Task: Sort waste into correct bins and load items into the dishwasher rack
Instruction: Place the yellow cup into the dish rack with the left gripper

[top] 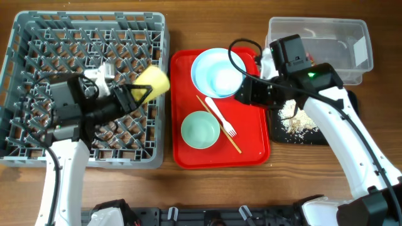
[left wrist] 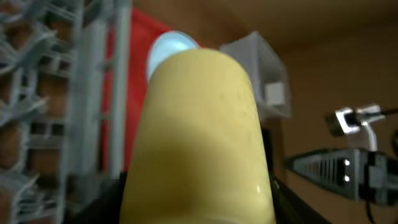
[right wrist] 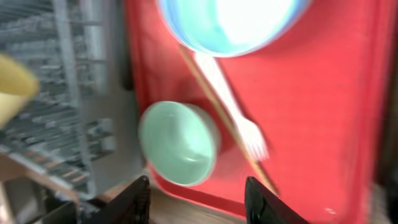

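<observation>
Above the right side of the dish rack (top: 17, 56), my left gripper (top: 139, 94) is clamped on a yellow cup (top: 154, 81). The cup is held sideways, its far end pointing toward the red tray (top: 251, 144). From the left wrist camera it fills the middle of the picture, so I cannot tell whether it touches the grid beneath it.

My right gripper (right wrist: 199, 202) hangs over the red tray with its fingers (right wrist: 134, 199) apart and nothing between them. Seen from above, it sits just beside the blue bowl (top: 217, 72) at the far end of the tray. Nearer to me on the tray stands a green bowl (top: 200, 130), upright. A white fork (top: 220, 117) lies just right of it, with a wooden chopstick (top: 221, 125) alongside; both run diagonally and they seem to cross. The right wrist picture is blurred, though it shows both bowls, the fork and the chopstick.

Right of the red tray lies a dark tray (top: 326, 137) scattered with pale crumbs (top: 295, 118), and behind that a clear plastic tub (top: 339, 37) stands on the wooden table (top: 213, 25). My right arm reaches across the dark tray.
</observation>
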